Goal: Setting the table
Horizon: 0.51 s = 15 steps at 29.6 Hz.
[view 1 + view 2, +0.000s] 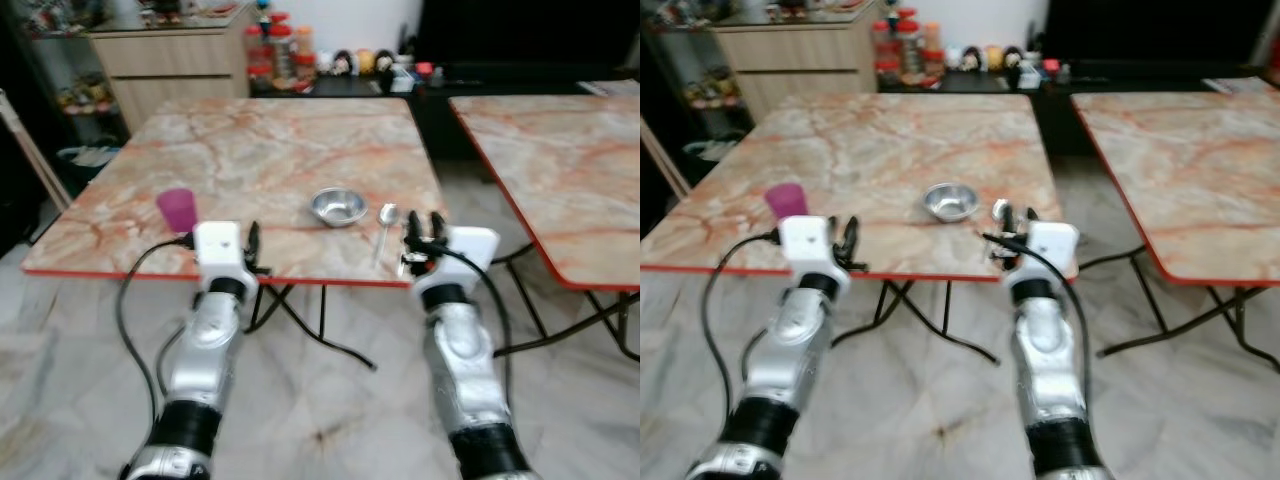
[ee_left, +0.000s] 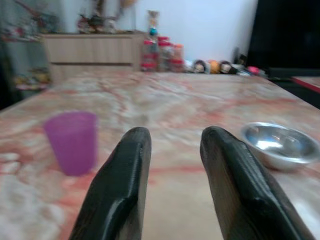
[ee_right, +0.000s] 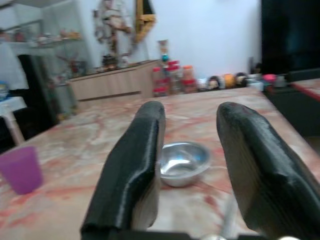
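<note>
Now | spoon (image 1: 384,226) flat on surface (image 1: 250,150) beside steel bowl (image 1: 337,206), purple cup (image 1: 177,209) apart | right end effector (image 1: 424,232) parted, empty, near spoon | left end effector (image 1: 252,243) parted, empty | spoon likely light, rigid, slippery: pinch mid-handle

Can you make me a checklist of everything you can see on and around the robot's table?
Surface: marble-look table with red edge.
Job's things: purple cup, steel bowl, spoon beside the bowl, all apart.
Clutter: nothing seen on this table.
Grippers: left gripper open, empty, at the near edge; right gripper open, empty, near the spoon.
Cables: black cable loops off the left arm.
Surroundings: second table, wooden cabinet, jars.
</note>
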Available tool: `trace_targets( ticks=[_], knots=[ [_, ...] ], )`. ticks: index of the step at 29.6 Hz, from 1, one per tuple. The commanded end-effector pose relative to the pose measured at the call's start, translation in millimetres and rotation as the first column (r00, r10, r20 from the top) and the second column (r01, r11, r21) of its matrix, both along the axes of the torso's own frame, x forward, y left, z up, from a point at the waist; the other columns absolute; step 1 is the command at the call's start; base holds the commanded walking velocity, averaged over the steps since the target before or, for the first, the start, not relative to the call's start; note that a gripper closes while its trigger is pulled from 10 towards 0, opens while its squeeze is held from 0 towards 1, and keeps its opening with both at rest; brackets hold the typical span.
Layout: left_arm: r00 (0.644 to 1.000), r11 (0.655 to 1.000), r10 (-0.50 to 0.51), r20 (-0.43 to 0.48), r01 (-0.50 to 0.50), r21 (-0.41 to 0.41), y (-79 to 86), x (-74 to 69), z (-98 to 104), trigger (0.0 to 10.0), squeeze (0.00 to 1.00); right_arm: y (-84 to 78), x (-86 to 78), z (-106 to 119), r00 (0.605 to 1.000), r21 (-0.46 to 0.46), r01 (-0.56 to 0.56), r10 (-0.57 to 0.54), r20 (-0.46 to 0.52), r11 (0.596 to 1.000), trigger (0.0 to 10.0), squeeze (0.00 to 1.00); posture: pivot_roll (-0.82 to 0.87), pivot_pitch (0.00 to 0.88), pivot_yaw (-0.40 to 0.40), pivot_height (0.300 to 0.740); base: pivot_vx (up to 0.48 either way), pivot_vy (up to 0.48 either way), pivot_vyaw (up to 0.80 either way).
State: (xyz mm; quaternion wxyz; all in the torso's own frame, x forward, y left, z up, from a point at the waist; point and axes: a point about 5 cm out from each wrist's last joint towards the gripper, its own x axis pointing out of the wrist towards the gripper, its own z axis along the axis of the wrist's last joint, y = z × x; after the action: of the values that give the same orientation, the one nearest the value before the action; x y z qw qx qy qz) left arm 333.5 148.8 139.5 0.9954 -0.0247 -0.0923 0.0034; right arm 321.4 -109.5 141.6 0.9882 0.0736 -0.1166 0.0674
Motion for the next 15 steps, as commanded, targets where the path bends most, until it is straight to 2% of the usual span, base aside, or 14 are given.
trace_targets(
  ticks=[1, 15],
  knots=[
    [0.999, 0.999, -0.042, 0.015, 0.042, -0.002, -14.6, 2.4, 4.8, 10.0, 1.00, -11.9, 0.3, 0.6, 0.999, 0.007, 0.033, -0.033, 0.004, 0.999, 10.0, 1.00, -0.03, 0.000, 0.016, 0.740, 0.322, 0.000, 0.00],
    [0.998, 0.998, -0.067, 0.018, 0.067, 0.005, -18.8, 2.9, 5.8, 10.0, 1.00, -12.4, 1.6, 1.0, 0.999, 0.007, 0.038, -0.038, 0.004, 0.999, 10.0, 1.00, -0.03, 0.000, 0.017, 0.740, 0.320, 0.000, 0.00]
  ],
)
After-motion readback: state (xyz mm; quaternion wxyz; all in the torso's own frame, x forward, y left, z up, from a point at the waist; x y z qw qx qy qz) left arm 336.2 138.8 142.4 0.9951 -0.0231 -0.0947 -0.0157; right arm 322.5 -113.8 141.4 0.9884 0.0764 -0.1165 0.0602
